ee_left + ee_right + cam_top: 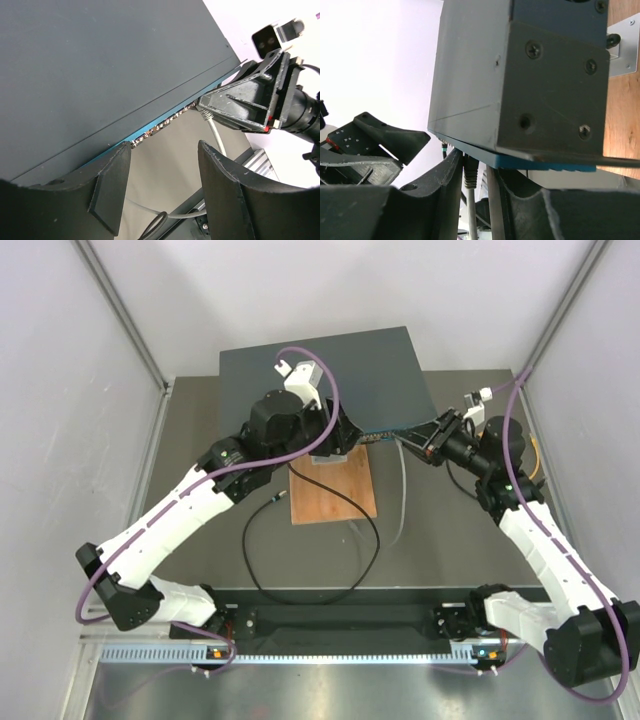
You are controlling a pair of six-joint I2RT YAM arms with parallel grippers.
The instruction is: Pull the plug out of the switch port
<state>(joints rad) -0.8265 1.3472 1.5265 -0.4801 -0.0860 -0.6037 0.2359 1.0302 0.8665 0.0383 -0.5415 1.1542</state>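
Well, from my seat the switch [340, 365] is held level well above the far middle of the counter [450, 540], its teal-blue front strip [142, 137] facing the arms. Just in front of it a brown wooden board [335, 495] lies on the counter.

My right hand [475, 162] has reached in from the right to the right end of that strip. In its wrist view the two fingers stand close on either side of the plug [470, 172], not yet pinching it. The plug sits in a socket near the switch's right corner, and its grey cable [403, 500] drops from it and runs toward me across the counter, just right of the board.

My left hand [165, 150] hangs over the switch's front edge, left of the right hand, above the far end of the board. Its fingers are spread wide with nothing between them; through the gap I see the strip, bare counter and the grey cable. Whether either finger touches the switch, I cannot tell.

A thin black cable [300, 585] loops loose on the counter nearer the arm bases, one end lying just left of the board.
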